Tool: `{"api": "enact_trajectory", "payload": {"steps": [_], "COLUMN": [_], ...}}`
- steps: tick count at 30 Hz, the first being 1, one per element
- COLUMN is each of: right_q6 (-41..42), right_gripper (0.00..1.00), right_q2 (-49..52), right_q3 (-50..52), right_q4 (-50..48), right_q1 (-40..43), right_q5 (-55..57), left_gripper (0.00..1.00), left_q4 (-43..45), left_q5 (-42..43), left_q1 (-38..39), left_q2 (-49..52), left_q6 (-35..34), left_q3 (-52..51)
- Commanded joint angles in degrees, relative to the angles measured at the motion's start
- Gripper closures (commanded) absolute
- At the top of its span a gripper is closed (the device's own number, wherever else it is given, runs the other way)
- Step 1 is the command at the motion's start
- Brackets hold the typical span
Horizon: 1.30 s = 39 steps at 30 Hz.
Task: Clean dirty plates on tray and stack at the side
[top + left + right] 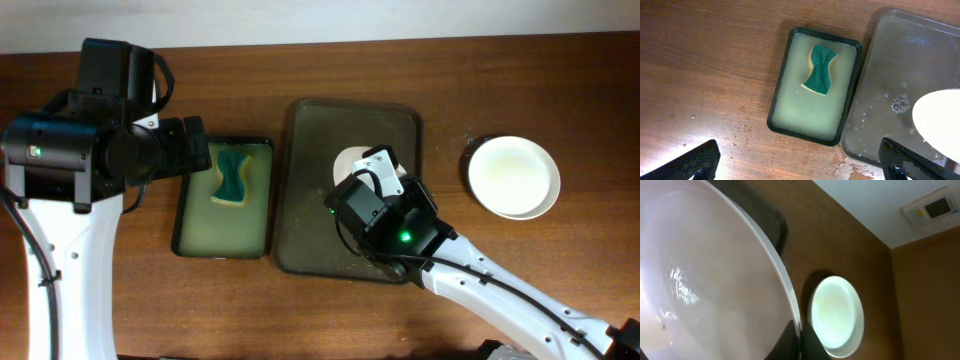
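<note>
Two plates are in view. The held plate (pixel 349 160) sits over the middle of the tray (pixel 310 205). Its rim runs into the dark fingers of the right gripper (pixel 388 172), which appears pinched on that rim. The right wrist view shows this plate tilted, wet and glinting, with no dark smear on the part shown. The side plate (pixel 513 177) lies on the table (pixel 500 80) to the right of the tray, well apart from it; whether it is one plate or a stack of two cannot be told. The left gripper (pixel 799 156) hangs spread wide and empty near the small tray (pixel 771 107), where the sponge (pixel 820 70) lies in pale liquid. Judged progress: at least one plate is already set aside and the tray carries nothing else, so what is left is to carry the held plate across and set it on top. Room: the tray's raised right rim lies between the plate and its goal, so the plate should pass above it. Beyond the rim the wood is bare up to the side plate, and the left arm stands well apart on the far side
</note>
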<state>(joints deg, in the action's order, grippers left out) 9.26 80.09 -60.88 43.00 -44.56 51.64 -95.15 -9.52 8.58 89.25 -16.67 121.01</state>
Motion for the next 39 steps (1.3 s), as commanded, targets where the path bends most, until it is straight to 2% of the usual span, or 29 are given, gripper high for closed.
{"api": "enact_trajectory", "payload": {"steps": [1, 3, 5, 9, 10, 13, 14, 16, 20, 23, 24, 25, 26, 28, 30, 34, 36, 39], "right_q6": [4.4, 4.5, 4.2, 3.1, 5.9, 9.3, 10.0, 11.0, 11.3, 11.0, 7.6, 3.5, 1.8, 1.7, 0.3, -1.9, -1.9, -1.7], "right_gripper": [0.96, 0.96, 0.96, 0.96, 0.96, 0.96, 0.96, 0.96, 0.96, 0.95, 0.66, 0.47, 0.34, 0.33, 0.33, 0.33, 0.02, 0.02], "right_q2": [-0.2, -0.2, -0.2, -0.2, -0.2, 1.3, 3.2, 7.7, 20.2, 24.4, 24.3, 23.1, 20.0, 15.3, 6.1, -11.6, -16.8, -18.4], "right_q3": [-1.2, -3.4, -5.6, -5.8, -5.8, -5.8, -5.8, -5.8, -5.8, -5.8, -5.8, -5.9, -5.9, -5.9, -5.9, -5.9, -5.9, -5.9], "right_q4": [-1.2, -1.0, 0.3, 1.4, 1.3, -1.1, -1.4, -1.6, -3.2, -3.6, -3.5, -3.4, -3.4, -3.1, -1.1, 3.4, 3.7, 3.8], "right_q1": [6.6, 17.3, 23.6, 25.2, 27.4, 41.8, 49.8, 61.4, 78.2, 84.2, 85.3, 85.4, 84.5, 82.5, 76.4, 53.5, 41.5, 32.1], "right_q5": [-8.1, -27.2, -38.7, -34.2, -35.3, -53.0, -63.2, -74.0, -78.0, -78.0, -78.9, -81.7, -83.2, -84.6, -86.2, -84.0, -83.0, -82.7], "left_gripper": [0.0, 0.0, 0.0, 0.0, 0.0, 0.0, 0.0, 0.0, 0.0, 0.0, 0.0, 0.0, 0.0, 0.0, 0.0, 0.0, 0.0, 0.0], "left_q4": [-0.1, -0.1, -0.1, -0.1, -0.1, -0.1, -0.1, -0.1, -0.1, -0.1, -0.1, -0.1, -0.1, -0.1, -0.1, -0.1, -0.1, -0.1], "left_q5": [-0.8, -0.8, -0.8, -0.8, -0.8, -0.8, -0.8, -0.8, -0.8, -0.8, -0.8, -0.8, -0.8, -0.8, -0.8, -0.8, -0.8, -0.8], "left_q1": [-0.3, -0.3, -0.3, -0.3, -0.3, -0.3, -0.3, -0.3, -0.3, -0.3, -0.3, -0.3, -0.3, -0.3, -0.3, -0.3, -0.3, -0.3], "left_q2": [-0.5, -0.5, -0.5, -0.5, -0.5, -0.5, -0.5, -0.5, -0.5, -0.5, -0.5, -0.5, -0.5, -0.5, -0.5, -0.5, -0.5, -0.5], "left_q6": [0.3, 0.3, 0.3, 0.3, 0.3, 0.3, 0.3, 0.3, 0.3, 0.3, 0.3, 0.3, 0.3, 0.3, 0.3, 0.3, 0.3, 0.3], "left_q3": [0.2, 0.2, 0.2, 0.2, 0.2, 0.2, 0.2, 0.2, 0.2, 0.2, 0.2, 0.2, 0.2, 0.2, 0.2, 0.2, 0.2, 0.2]}}
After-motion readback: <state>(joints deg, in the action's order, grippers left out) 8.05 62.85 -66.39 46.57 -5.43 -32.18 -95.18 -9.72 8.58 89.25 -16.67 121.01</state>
